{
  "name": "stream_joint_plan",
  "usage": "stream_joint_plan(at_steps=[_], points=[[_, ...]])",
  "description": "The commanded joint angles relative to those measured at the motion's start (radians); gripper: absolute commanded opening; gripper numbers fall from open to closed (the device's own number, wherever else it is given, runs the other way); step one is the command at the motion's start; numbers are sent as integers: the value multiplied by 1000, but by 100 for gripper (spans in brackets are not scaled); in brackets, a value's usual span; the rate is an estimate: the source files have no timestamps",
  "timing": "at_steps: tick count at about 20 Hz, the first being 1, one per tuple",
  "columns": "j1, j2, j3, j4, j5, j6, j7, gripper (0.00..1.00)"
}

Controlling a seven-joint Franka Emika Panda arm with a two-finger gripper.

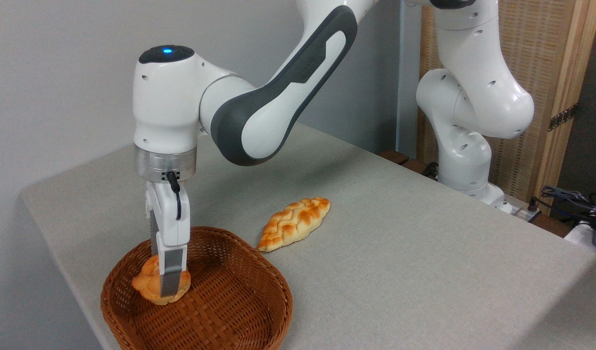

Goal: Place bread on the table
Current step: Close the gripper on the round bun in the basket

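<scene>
Landmark: the brown woven wicker basket (220,301), a shallow round tray standing at the near left corner of the worktop; every place below is given from it.
Task item: the small roundish knotted bun with a golden-orange glazed top (149,284) sits inside the basket, at its left part, close to the left wall. It appears to rest on the basket floor or just above it; which of the two cannot be told.
Claw: the white and grey two-finger claw (166,287) points down at a slight tilt into the basket. The front finger lies flat against the bun's near face; the other finger is hidden behind. The claw is open around the bun, straddling it across its middle.
Reason for grip: a near-vertical approach clears the basket wall, and a grip across the middle would keep the round bun from rolling out.
Arm: the white robot arm with grey joint covers (259,107) reaches from its base, far right of the basket, and bends over the basket.
Other item: the longer leaf-shaped braided loaf (294,222) lies on the cloth just right of and behind the basket, apart from its rim.
Target surface: the large flat worktop covered in light grey-beige cloth (424,253) has open cloth to the right of the basket.
Step in hand: judged as grasp and lift-out pending.
Next move requirement: close the claw on the bun, then raise it above the rim before moving sideways.
</scene>
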Motion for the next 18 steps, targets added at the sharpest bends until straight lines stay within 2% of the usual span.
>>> stream_joint_plan(at_steps=[1,3,4,8,9,15,18], points=[[2,0,0,-9,30,21,23,99],[2,-1,0,-7,27,21,19,67],[2,-1,0,-7,27,21,20,54],[2,-1,0,-7,27,21,23,32],[2,-1,0,-7,27,21,23,29],[2,-3,-1,-7,27,21,20,29],[2,-15,-3,-6,-17,18,14,29]])
